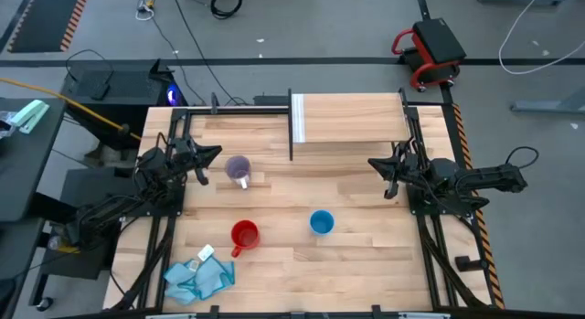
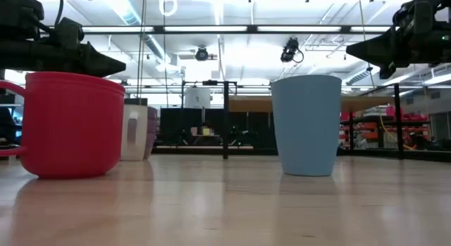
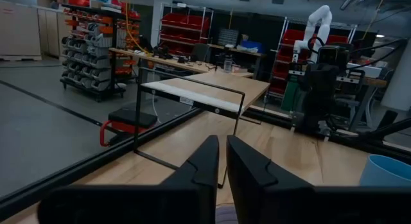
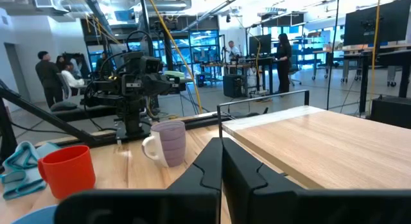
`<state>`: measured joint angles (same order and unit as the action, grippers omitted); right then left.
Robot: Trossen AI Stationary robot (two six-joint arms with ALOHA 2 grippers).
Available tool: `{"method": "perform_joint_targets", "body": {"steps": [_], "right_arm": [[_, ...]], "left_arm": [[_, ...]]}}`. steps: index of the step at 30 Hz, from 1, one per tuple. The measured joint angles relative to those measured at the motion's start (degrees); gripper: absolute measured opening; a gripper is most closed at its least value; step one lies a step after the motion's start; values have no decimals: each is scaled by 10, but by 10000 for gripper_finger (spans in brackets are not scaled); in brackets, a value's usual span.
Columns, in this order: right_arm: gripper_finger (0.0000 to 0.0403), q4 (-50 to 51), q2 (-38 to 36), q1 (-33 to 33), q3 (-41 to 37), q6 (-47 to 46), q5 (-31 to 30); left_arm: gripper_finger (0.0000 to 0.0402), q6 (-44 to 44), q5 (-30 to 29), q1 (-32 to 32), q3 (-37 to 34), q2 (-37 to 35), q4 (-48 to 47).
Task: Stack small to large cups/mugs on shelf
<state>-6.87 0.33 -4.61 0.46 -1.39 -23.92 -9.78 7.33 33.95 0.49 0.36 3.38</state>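
The purple-grey mug (image 1: pixel 239 168) stands upright on the table just right of my left gripper (image 1: pixel 218 154), which is shut and hovers above table height (image 2: pixel 120 64). The red mug (image 1: pixel 244 235) and the light-blue cup (image 1: pixel 321 222) stand upright nearer the table's near edge. The shelf (image 1: pixel 352 118) sits at the far edge, its white panel on the left end. My right gripper (image 1: pixel 372 163) is shut, raised in the air at the table's right side, below the shelf's right end. In the right wrist view the purple mug (image 4: pixel 168 144) and the red mug (image 4: pixel 67 169) stand ahead of the shut fingers.
A crumpled light-blue cloth (image 1: pixel 196 275) with a small white piece lies at the near left corner. Bare wood lies between the cups and the shelf. The shelf's dark metal posts (image 3: pixel 234 115) stand at its corners. People show far off in the room behind the left arm.
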Motion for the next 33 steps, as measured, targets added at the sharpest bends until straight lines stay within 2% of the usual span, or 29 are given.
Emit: {"method": "perform_joint_targets", "body": {"steps": [33], "right_arm": [[11, 0, 0, 0, 0, 0, 0]], "left_arm": [[35, -1, 0, 0, 0, 0, 0]]}}
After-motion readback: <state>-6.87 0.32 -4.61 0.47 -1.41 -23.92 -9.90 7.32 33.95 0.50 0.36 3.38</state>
